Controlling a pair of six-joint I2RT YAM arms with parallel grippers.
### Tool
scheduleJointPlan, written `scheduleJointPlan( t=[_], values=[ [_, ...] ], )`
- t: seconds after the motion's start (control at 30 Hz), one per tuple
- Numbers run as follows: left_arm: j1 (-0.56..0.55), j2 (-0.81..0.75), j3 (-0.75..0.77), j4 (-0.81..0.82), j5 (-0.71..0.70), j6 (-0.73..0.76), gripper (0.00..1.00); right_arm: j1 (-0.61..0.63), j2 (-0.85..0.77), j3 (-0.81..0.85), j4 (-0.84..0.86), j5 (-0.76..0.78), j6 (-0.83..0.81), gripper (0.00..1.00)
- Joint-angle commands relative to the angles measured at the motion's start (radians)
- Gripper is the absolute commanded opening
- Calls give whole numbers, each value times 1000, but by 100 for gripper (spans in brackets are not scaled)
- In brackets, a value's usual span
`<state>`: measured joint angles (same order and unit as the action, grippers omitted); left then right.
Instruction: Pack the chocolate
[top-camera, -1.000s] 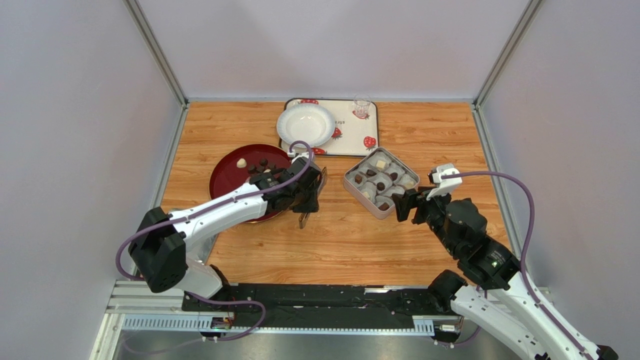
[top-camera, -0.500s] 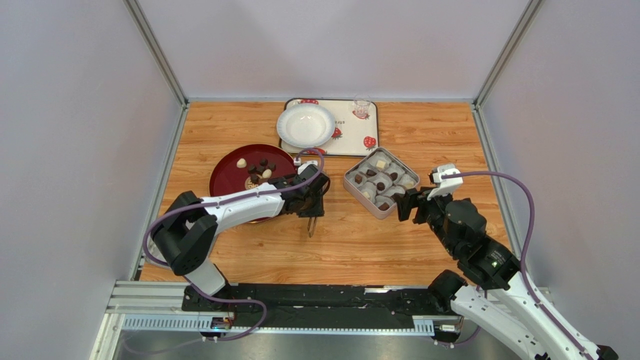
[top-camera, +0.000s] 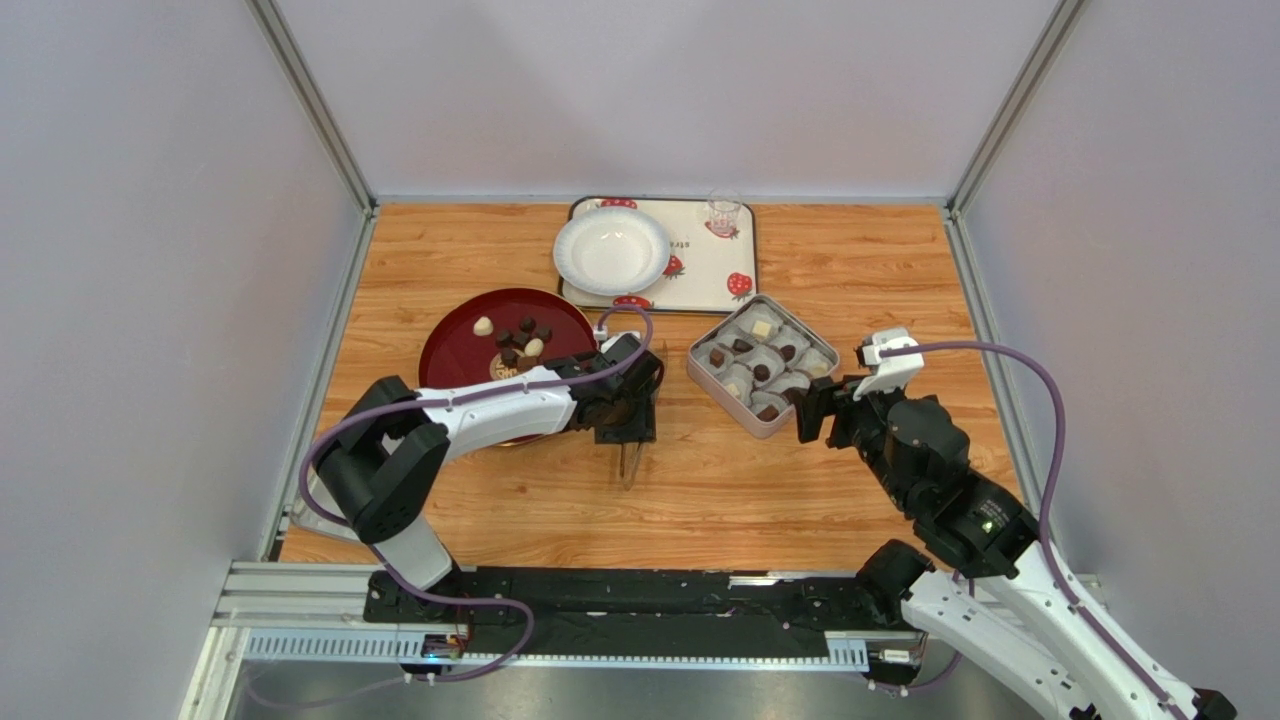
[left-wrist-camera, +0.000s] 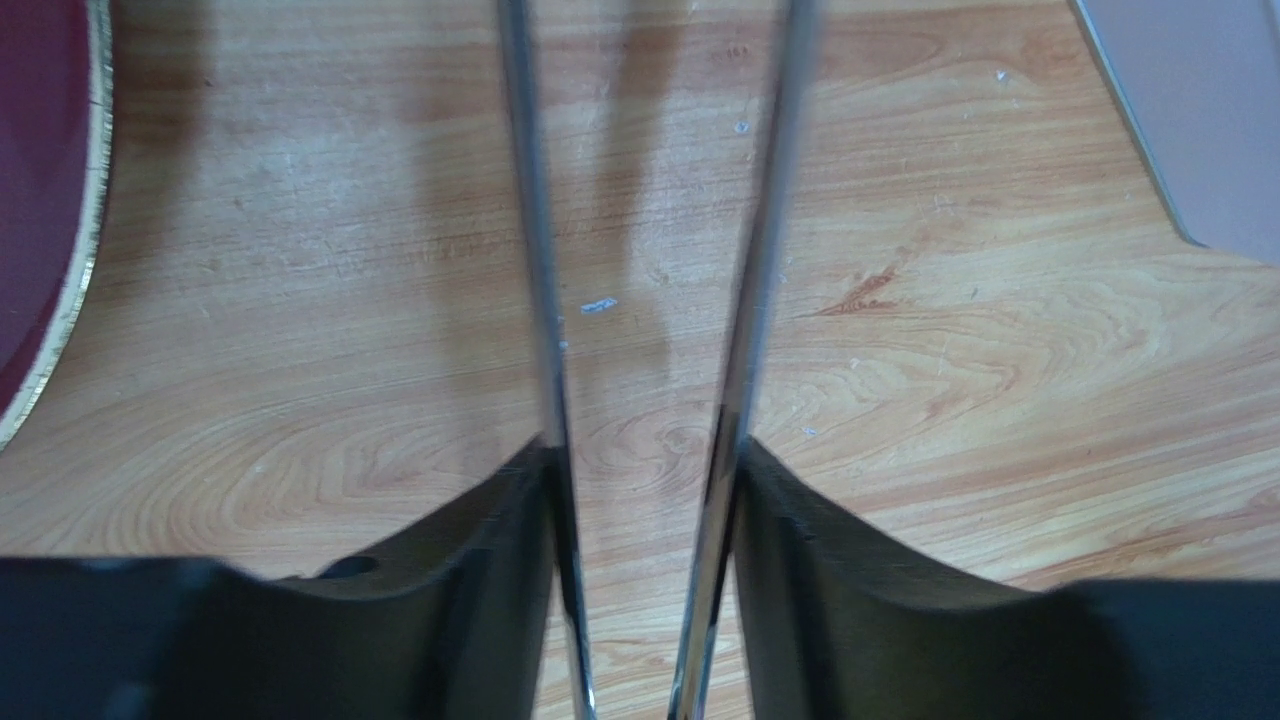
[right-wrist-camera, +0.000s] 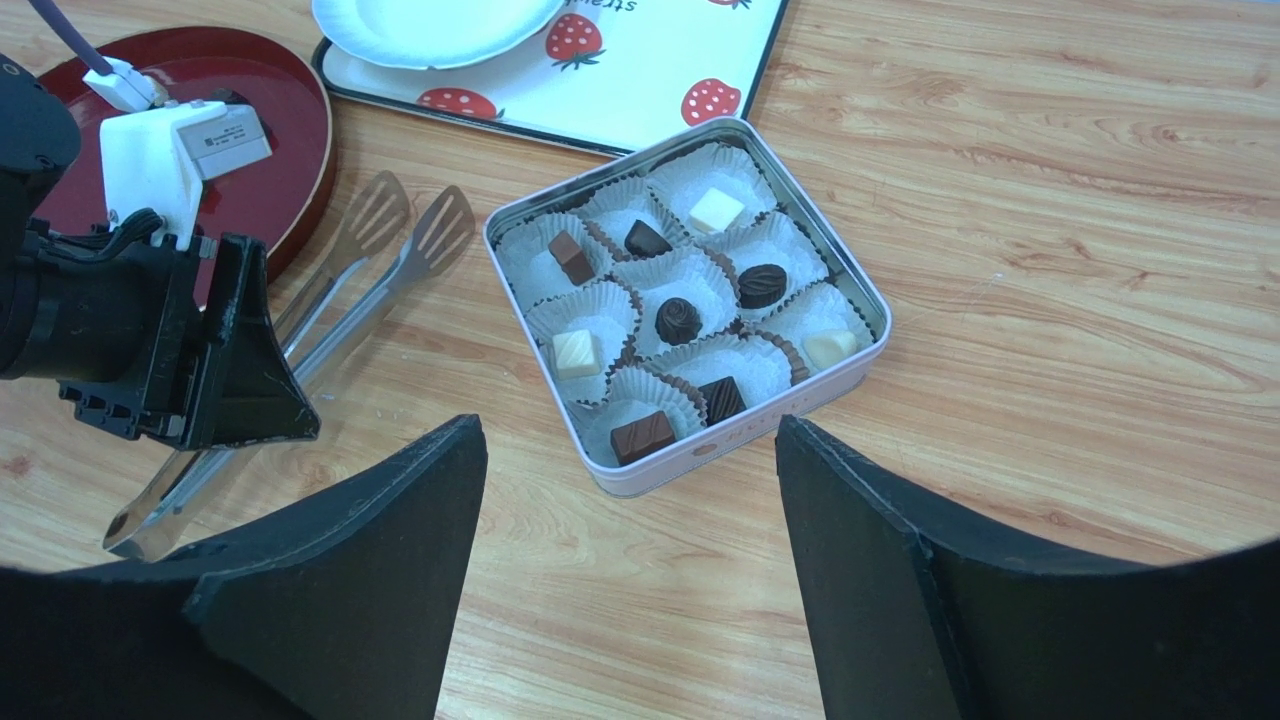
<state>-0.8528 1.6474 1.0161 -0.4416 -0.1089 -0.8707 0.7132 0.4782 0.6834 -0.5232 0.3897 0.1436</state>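
Note:
Several dark and cream chocolate pieces lie on the dark red plate. More chocolates sit in paper cups in the square tin, also seen from above. My left gripper is opening around metal tongs, low over the wood between plate and tin. In the left wrist view the fingers are right by both tong arms. I see nothing between the tong tips. My right gripper is open and empty just in front of the tin.
A white bowl stands on a strawberry-print tray at the back, with a small clear glass at its far corner. Grey walls close in the table on the left, back and right.
My left gripper with the tongs has moved down beside the red plate. The right arm has not moved.

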Motion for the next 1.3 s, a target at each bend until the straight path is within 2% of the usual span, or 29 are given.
scheduleJointPlan(
  t=[0.0, 0.2, 0.53, 0.67, 0.87, 1.1, 1.27],
  values=[
    [-9, 28, 16, 29, 49, 4, 56, 5, 2, 34, -3, 28, -15, 75],
    [-12, 22, 18, 43, 83, 10, 59, 5, 30, 36, -9, 60, -19, 74],
    [-14, 3, 29, 26, 84, 38, 70, 3, 68, 33, -40, 109, 20, 74],
    [-14, -1, 26, 12, 78, 47, 71, 3, 71, 36, -58, 118, 36, 73],
    [-15, -139, 27, -34, 14, 73, 72, 3, 63, 47, -100, 106, 66, 73],
    [11, -320, 45, -173, -121, 104, 71, 5, 68, 61, -109, 55, 99, 74],
    [129, -509, -40, -242, -135, 70, 70, 5, 95, 74, -103, 31, 120, 75]
  ],
)
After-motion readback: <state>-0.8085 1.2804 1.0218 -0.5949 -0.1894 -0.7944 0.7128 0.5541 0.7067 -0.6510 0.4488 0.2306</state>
